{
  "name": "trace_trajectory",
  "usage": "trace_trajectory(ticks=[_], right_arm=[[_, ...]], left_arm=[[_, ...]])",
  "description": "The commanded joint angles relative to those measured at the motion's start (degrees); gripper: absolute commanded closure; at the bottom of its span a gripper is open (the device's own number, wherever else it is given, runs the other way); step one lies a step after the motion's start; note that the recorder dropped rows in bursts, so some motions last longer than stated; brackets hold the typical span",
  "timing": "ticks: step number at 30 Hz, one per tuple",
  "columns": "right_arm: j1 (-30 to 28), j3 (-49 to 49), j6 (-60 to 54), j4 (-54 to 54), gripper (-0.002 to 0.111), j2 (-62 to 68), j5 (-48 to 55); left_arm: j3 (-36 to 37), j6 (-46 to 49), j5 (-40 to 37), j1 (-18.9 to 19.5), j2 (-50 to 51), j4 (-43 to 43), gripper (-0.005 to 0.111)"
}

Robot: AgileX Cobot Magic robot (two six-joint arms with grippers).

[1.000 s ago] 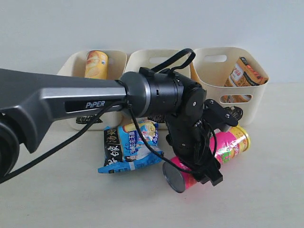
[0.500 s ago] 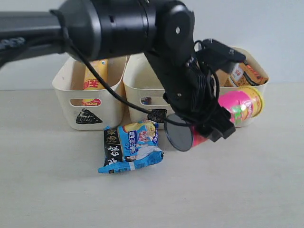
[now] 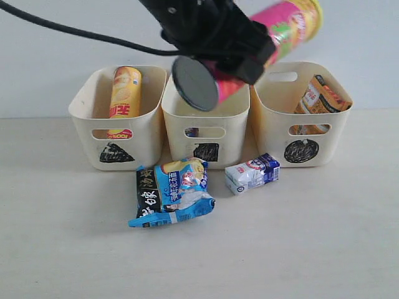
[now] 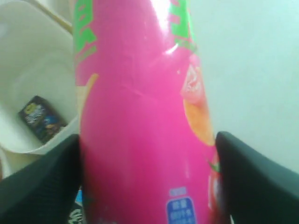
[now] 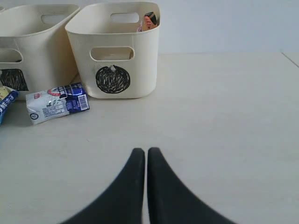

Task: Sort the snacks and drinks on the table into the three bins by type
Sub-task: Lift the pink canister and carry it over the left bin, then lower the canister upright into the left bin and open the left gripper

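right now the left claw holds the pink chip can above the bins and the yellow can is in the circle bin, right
No: the exterior view shows the yellow can in the triangle bin, not the circle bin. The left claw does hold the pink chip can above the bins.

Left arm [image 3: 206, 28]: matte black housing, bulky and rounded, with a squared black block at the end. One thin black cable [image 3: 81, 35] runs into it, outside the casing. Left jaws: dark grey pads [image 4: 42, 186], broad wedge profile, surface finely grained, view is blurred. Right jaws: two smooth black fingers [image 5: 126, 191], wide at the base, tapering to rounded tips.
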State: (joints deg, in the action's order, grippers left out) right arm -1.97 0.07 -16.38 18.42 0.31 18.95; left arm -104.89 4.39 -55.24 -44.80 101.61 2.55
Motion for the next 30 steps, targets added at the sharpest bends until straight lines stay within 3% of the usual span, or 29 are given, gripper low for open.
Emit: trace_trajectory(ticks=[1,7,12,20,30], right_arm=[[-0.27,-0.07,-0.22,-1.0,0.108,-0.31,-0.48],[-0.27,-0.07,-0.22,-1.0,0.108,-0.31,-0.48],[-0.27,-0.07,-0.22,-1.0,0.108,-0.31,-0.48],[-0.27,-0.07,-0.22,-1.0,0.108,-0.31,-0.48],[-0.27,-0.07,-0.22,-1.0,0.108,-0.31,-0.48]], left_arm=[[-0.27,-6.28,1.72,6.05,-0.88,4.66,0.102],[-0.27,-11.07,4.49,13.86,0.2,6.52,0.102],[-0.27,-14.26,11.23,18.54,1.25,6.3,0.102],[-0.27,-16.69,17.7,22.31,5.27,6.29,0.102],[-0.27,-19.07,22.34,23.82,13.9,7.35,0.102]])
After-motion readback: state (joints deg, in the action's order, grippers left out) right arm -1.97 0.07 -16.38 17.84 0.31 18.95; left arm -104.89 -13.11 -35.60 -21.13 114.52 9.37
